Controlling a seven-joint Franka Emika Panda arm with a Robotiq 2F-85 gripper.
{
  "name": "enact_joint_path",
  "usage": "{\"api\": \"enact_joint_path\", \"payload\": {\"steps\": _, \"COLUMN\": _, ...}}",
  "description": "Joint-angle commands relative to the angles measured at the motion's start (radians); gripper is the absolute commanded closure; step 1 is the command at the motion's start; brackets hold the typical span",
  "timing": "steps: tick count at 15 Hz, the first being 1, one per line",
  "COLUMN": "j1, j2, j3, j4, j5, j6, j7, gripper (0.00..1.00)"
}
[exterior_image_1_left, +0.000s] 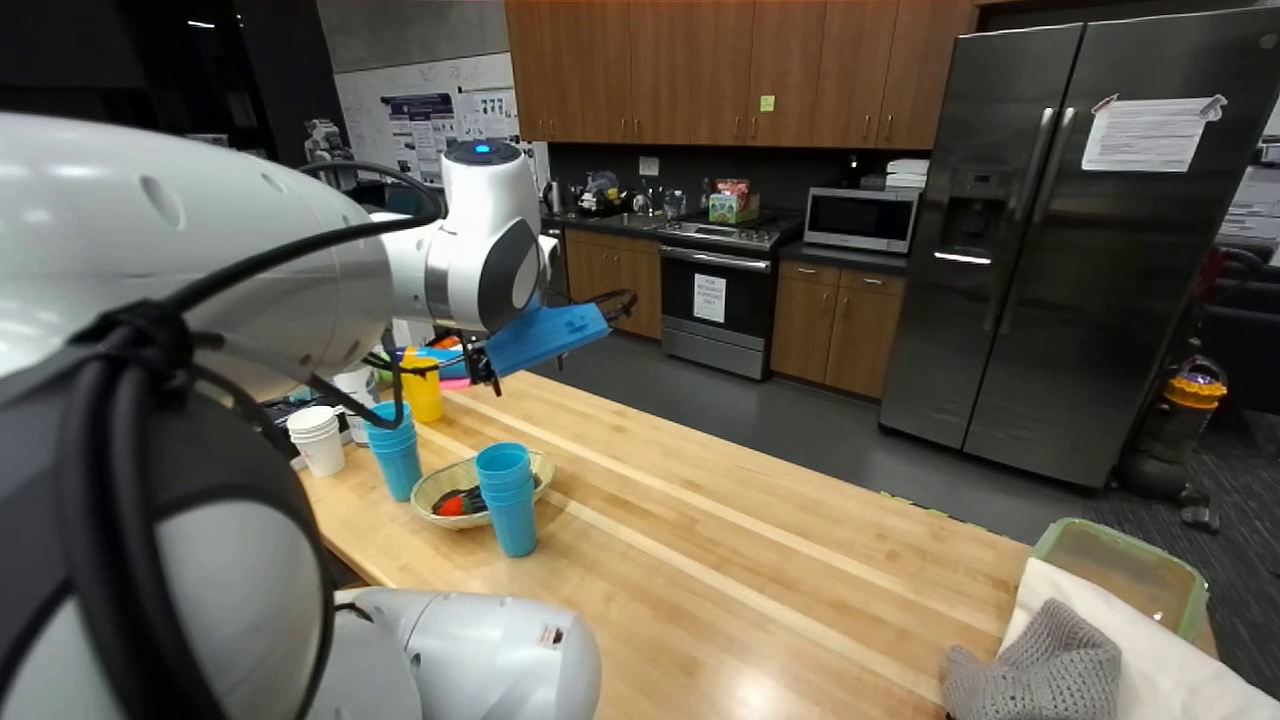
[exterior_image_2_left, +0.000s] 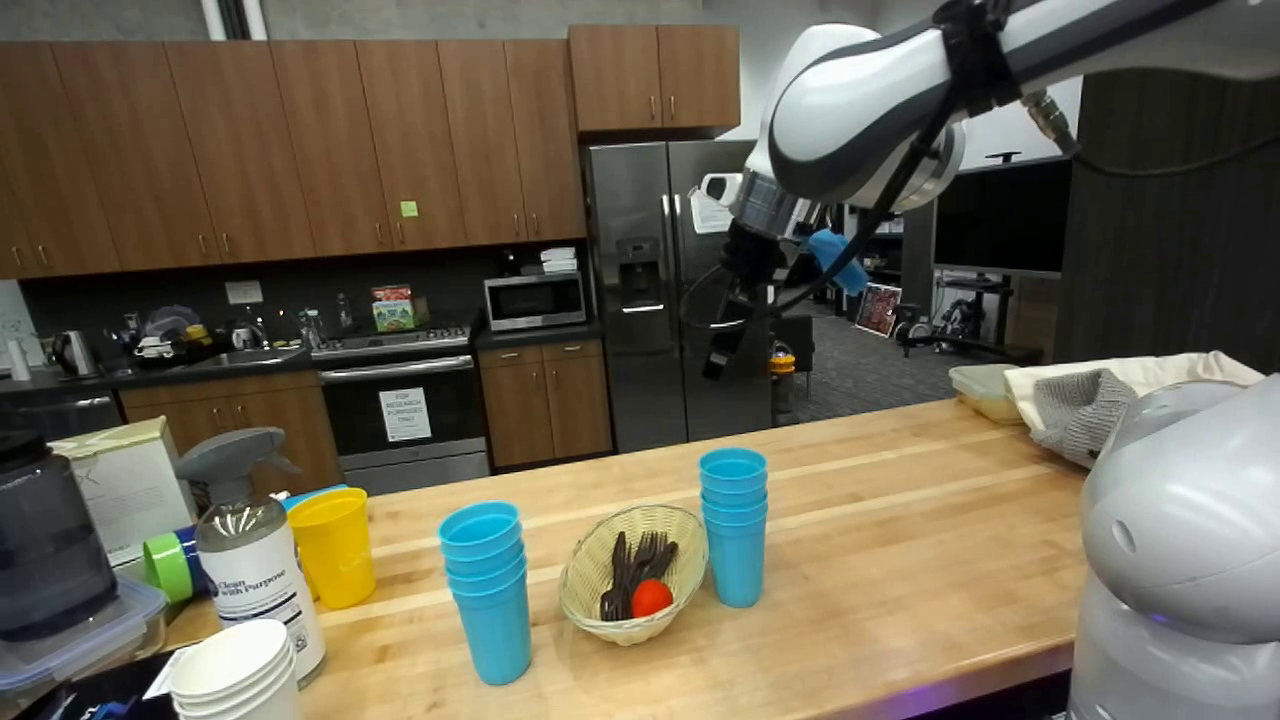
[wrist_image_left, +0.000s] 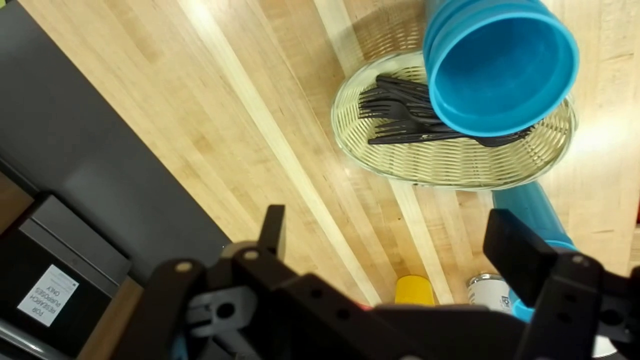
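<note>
Your claw (wrist_image_left: 389, 232) hangs in the air, its jaws standing wide apart with nothing between them. On the table (exterior_image_2_left: 900, 530), in an exterior view, you have the left cup stack (exterior_image_2_left: 490, 605), the wicker basket (exterior_image_2_left: 585, 575) and the right cup stack (exterior_image_2_left: 735, 545) side by side, the basket in the middle. Both stacks are blue and stand upright, mouths up; you cannot tell whether the right one touches the basket. Black forks (exterior_image_2_left: 632, 568) lie in the basket, with a round red object (exterior_image_2_left: 652, 598) by its near rim. Off to the left stands a yellow cup (exterior_image_2_left: 338, 550), with a spray bottle (exterior_image_2_left: 255, 570) just on its near side and white cups (exterior_image_2_left: 235, 670) at the near left. At the far right of the table you see a grey cloth (exterior_image_2_left: 1085, 410) near a green-rimmed container (exterior_image_2_left: 980, 388).
</note>
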Motion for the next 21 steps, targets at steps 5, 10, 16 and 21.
{"api": "enact_joint_path", "payload": {"steps": 5, "j1": 0.008, "j2": 0.0, "j3": -0.007, "j4": 0.003, "j5": -0.009, "j6": -0.001, "j7": 0.007, "gripper": 0.0}}
{"api": "enact_joint_path", "payload": {"steps": 10, "j1": 0.009, "j2": 0.015, "j3": -0.017, "j4": 0.015, "j5": -0.01, "j6": -0.003, "j7": -0.006, "gripper": 0.0}}
{"api": "enact_joint_path", "payload": {"steps": 16, "j1": -0.017, "j2": 0.117, "j3": -0.099, "j4": 0.108, "j5": -0.057, "j6": -0.036, "j7": -0.119, "gripper": 0.0}}
{"api": "enact_joint_path", "payload": {"steps": 21, "j1": -0.061, "j2": 0.214, "j3": -0.148, "j4": 0.203, "j5": -0.053, "j6": -0.085, "j7": -0.241, "gripper": 0.0}}
